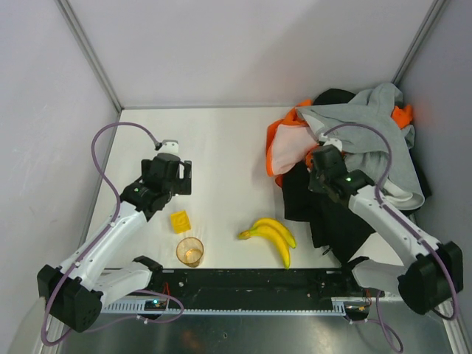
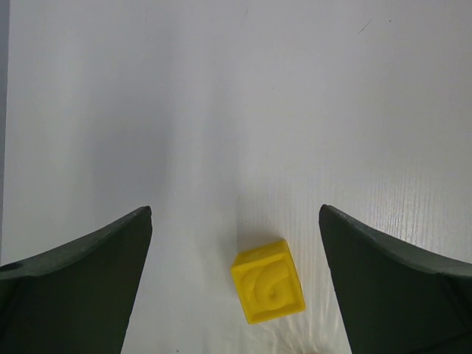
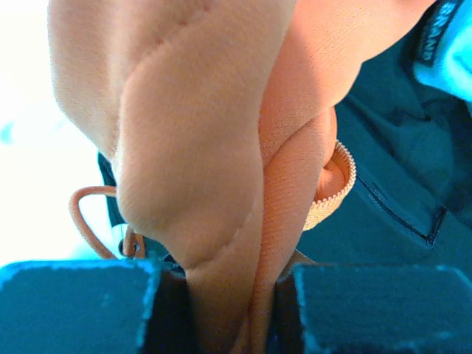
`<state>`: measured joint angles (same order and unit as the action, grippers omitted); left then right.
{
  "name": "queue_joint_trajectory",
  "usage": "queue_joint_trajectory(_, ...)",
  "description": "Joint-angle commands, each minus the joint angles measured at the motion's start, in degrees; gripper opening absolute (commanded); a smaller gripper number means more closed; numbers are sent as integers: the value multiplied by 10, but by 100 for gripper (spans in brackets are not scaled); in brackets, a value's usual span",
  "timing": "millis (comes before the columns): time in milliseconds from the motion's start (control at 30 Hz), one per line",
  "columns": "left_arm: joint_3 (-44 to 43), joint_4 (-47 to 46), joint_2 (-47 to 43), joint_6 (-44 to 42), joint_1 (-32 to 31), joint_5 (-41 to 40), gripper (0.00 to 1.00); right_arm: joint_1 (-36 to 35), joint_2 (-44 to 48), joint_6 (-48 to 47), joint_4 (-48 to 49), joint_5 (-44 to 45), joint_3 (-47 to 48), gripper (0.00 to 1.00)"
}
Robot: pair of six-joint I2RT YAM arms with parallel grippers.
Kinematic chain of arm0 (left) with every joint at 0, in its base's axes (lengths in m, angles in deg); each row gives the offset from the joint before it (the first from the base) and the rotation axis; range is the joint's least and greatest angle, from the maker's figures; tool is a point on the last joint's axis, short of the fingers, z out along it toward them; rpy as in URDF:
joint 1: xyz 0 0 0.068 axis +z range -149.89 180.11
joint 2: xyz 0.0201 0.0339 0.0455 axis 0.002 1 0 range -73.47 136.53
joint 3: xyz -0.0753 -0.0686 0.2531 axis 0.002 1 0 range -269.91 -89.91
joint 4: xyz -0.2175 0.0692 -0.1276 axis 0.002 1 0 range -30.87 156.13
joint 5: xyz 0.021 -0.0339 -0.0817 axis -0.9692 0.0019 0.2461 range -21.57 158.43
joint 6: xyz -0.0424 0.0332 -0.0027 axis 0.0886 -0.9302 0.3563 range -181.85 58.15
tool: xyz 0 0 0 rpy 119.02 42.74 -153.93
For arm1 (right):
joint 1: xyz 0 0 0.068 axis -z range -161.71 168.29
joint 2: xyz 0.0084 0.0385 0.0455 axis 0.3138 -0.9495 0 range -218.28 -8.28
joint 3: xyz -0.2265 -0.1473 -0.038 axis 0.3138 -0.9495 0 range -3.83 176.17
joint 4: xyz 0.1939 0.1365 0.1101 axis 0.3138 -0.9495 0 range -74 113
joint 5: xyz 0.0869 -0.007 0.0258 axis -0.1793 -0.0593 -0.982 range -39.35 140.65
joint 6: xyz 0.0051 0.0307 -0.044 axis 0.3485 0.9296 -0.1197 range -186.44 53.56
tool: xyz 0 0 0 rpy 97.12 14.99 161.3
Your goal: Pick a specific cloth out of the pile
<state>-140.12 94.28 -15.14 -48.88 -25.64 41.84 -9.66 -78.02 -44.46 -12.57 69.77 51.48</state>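
A cup (image 1: 189, 251), bananas (image 1: 269, 236) and a yellow block (image 2: 268, 291) lie nearest. The left gripper (image 2: 234, 211) hangs wide open and empty above the block. The right gripper (image 3: 225, 276) pinches a zippered orange garment (image 3: 199, 133) in the pile (image 1: 369, 147). The small orange cloth (image 1: 402, 115) peeks out at the pile's far right, mostly buried under grey fabric, so its direction is unclear.

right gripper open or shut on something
The right gripper is shut on orange fabric: the right wrist view shows a fold pinched tight between its pads.

Counted on the worktop (image 1: 221, 147): one yellow block (image 1: 180, 221) at 8 o'clock, one orange cup (image 1: 189, 251) at 7 o'clock, one bunch of bananas (image 1: 270, 236) at 6 o'clock, one pile (image 1: 332, 214) at 2 o'clock with one grey garment (image 1: 376, 125), one orange garment (image 1: 276, 134) with pale lining, one small all-orange cloth (image 1: 403, 114), and black pieces too tangled to count.
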Motion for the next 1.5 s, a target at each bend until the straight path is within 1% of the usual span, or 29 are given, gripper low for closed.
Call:
queue_joint_trajectory(0,6,-17,-4,-9,-3,-1,99,44,84,-18,30,-43,23,0)
queue_joint_trajectory(167,6,-19,-5,-9,-3,1,100,104,141,-44,76,-90,31,0)
queue_joint_trajectory(267,7,-19,-3,-10,-3,2,100,143,150,-63,98,-110,54,0)
queue_joint_trajectory(400,8,-20,-2,-10,-3,4,99,187,131,-85,113,-131,106,0)
queue_joint_trajectory(567,7,-22,-2,-10,-3,5,100,229,81,-94,131,-156,180,0)
queue_joint_trajectory(700,8,-23,-2,-11,-3,7,100,258,40,-91,147,-168,212,0)
queue_joint_trajectory(900,9,-25,0,-12,-3,10,100,299,-44,-71,133,-168,220,0)
queue_joint_trajectory(1067,9,-26,2,-13,-4,12,100,326,-172,-49,106,-193,222,0)
queue_joint_trajectory(1300,8,-27,5,-14,-4,13,100,330,-334,-36,63,-224,235,0)
queue_joint_trajectory(1467,8,-28,6,-15,-3,16,100,330,-394,-48,16,-235,259,0)
